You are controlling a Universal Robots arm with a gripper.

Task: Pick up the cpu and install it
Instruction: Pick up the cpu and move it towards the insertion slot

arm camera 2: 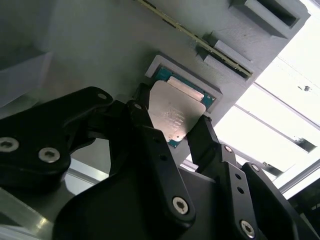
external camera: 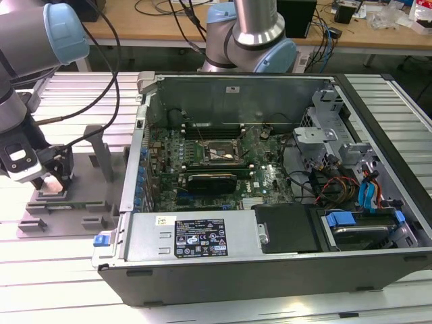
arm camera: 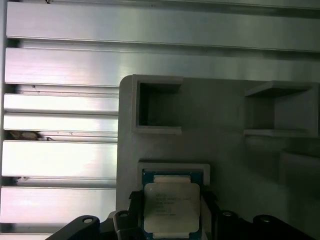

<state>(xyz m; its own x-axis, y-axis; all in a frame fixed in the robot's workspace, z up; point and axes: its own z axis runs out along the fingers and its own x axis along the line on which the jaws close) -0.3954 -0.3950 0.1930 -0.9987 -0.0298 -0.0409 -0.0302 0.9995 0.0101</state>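
An open computer case (external camera: 283,273) is pictured laid on its side on a slotted aluminium table (external camera: 54,290). Its green motherboard (external camera: 263,181) is exposed and a warning label (external camera: 201,237) is fixed to the near wall. Blue-tabbed drive bays (external camera: 368,192) and loose wiring (external camera: 334,183) (red, orange and black) are packed in at the exterior view's right end. A grey plastic fixture tray (external camera: 74,217) is set just beside the case, at the exterior view's left. One of its square pockets (arm camera: 157,105) is shown in the first wrist view. A wooden desk (external camera: 155,30) strewn with cables is seen behind.
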